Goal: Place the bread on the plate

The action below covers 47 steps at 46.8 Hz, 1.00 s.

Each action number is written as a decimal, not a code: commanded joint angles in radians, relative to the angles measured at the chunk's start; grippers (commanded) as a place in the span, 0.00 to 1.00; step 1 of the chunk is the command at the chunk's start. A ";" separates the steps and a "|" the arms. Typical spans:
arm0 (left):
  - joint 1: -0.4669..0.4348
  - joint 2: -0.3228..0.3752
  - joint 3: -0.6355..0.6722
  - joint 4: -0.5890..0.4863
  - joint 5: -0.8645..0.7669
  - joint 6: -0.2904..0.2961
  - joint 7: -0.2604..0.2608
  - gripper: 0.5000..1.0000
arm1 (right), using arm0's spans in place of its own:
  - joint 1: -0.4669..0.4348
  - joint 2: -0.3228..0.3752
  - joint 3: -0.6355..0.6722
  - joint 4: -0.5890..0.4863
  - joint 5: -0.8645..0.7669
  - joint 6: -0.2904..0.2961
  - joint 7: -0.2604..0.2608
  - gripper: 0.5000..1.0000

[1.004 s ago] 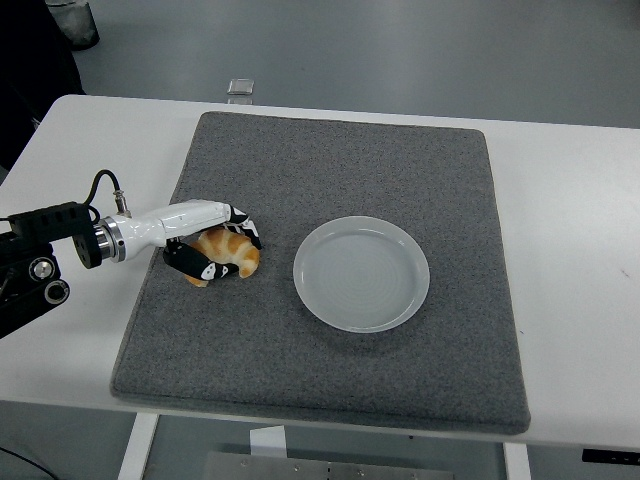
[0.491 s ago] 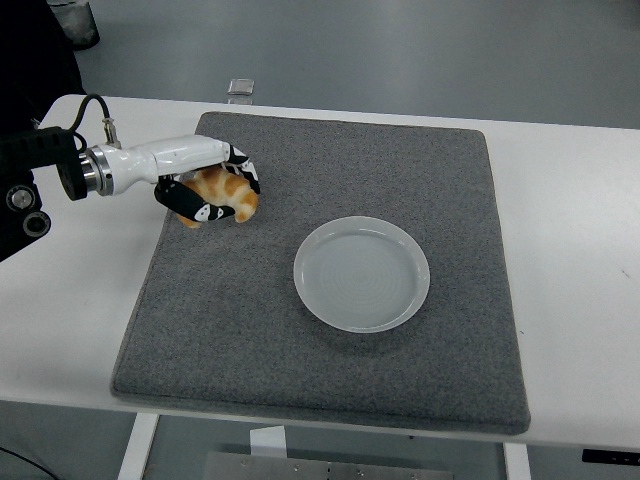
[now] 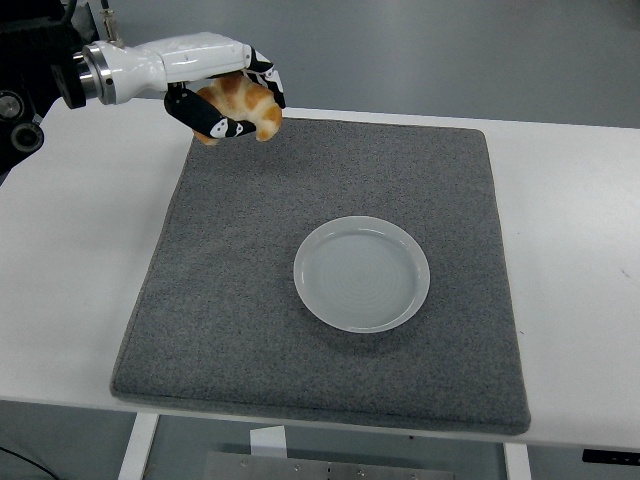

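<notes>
The bread (image 3: 243,105) is clamped in the left hand (image 3: 222,98), held above the grey mat (image 3: 250,300) at 11 o'clock of the plate (image 3: 361,273). The white bench (image 3: 70,260) is surrounded by grey floor (image 3: 450,50).

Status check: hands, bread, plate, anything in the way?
Left hand shut on bread, held up over the mat's far left corner. Right hand not in view. Plate empty, mid-mat. Nothing between bread and plate.
</notes>
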 commanded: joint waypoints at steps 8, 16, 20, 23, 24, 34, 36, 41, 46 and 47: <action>-0.081 -0.127 0.000 0.000 0.000 -0.110 0.005 0.00 | 0.000 0.000 0.000 0.000 0.000 -0.001 0.000 0.90; -0.089 -0.196 0.002 0.000 0.009 -0.124 0.008 0.00 | 0.000 0.000 0.000 0.000 0.000 -0.001 0.000 0.90; -0.086 -0.205 0.003 0.001 0.011 -0.133 0.009 0.00 | 0.000 0.000 0.000 0.000 0.000 -0.001 0.000 0.90; -0.081 -0.210 0.003 0.003 0.013 -0.133 0.009 0.00 | 0.000 0.000 0.000 0.000 0.000 -0.001 0.000 0.90; -0.080 -0.216 0.003 0.003 0.013 -0.133 0.009 0.00 | 0.000 0.000 0.000 0.000 0.000 0.001 0.000 0.90; -0.057 -0.273 0.094 0.026 0.140 -0.118 0.014 0.00 | 0.000 0.000 0.000 0.000 0.000 0.000 0.000 0.90; -0.041 -0.287 0.097 0.032 0.172 -0.113 0.016 0.00 | 0.000 0.000 0.000 0.000 0.000 0.000 0.000 0.90; 0.009 -0.334 0.101 0.052 0.213 -0.086 0.016 0.00 | 0.000 0.000 0.000 0.000 0.000 -0.001 0.000 0.90; 0.043 -0.363 0.114 0.070 0.252 -0.064 0.016 0.00 | 0.000 0.000 0.000 0.000 0.000 -0.001 0.000 0.90; 0.051 -0.370 0.117 0.075 0.259 -0.057 0.016 0.00 | 0.000 0.000 0.000 0.000 0.000 -0.001 0.000 0.90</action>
